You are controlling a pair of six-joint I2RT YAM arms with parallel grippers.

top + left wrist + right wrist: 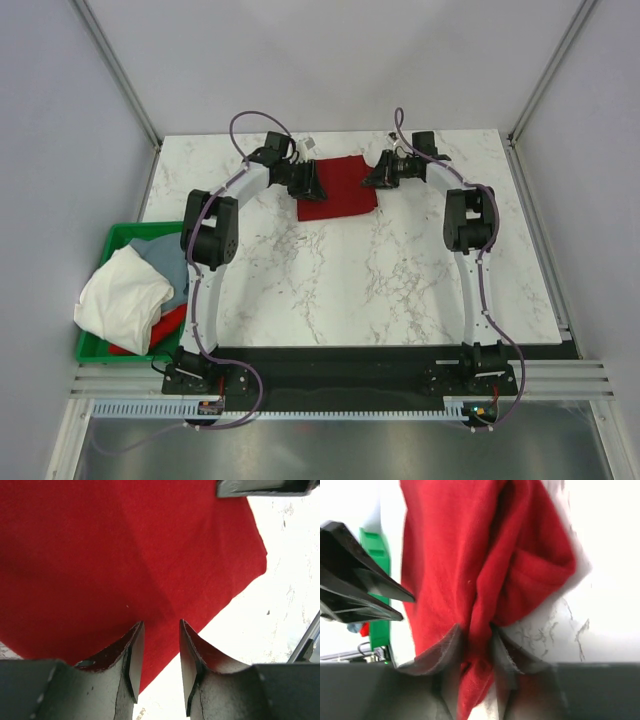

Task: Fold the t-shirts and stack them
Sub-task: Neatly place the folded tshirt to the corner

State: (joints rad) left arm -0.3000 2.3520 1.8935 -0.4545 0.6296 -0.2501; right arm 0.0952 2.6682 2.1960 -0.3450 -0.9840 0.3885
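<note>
**A:** What have the jaws got?

**B:** On the right gripper [477, 630] they are drawn narrow on a bunched fold of the dark red t-shirt [340, 188], with cloth pinched between them. On the left gripper [161, 625] they stand apart over the shirt's left edge. The cloth lies flat beneath them, and I can see nothing pinched.

**A:** And the shirt itself?

**B:** It lies by the far edge of the surface [350, 290], about midway along, partly folded into a rough rectangle with one gripper at each side. The other shirts, a white t-shirt [125, 290] uppermost, are heaped in the green bin [115, 235] beside the surface's left edge, toward the near corner.

**A:** How should this fold go?

**B:** As I judge it, the right side has several layers gathered. So lift only just clear and carry across level, or the bunch will drag the whole shirt. The left jaws should close on their edge as an anchor. Lay the fold so the edges meet, and smooth it before releasing. The likely fault is a lump trapped under the fold.
</note>
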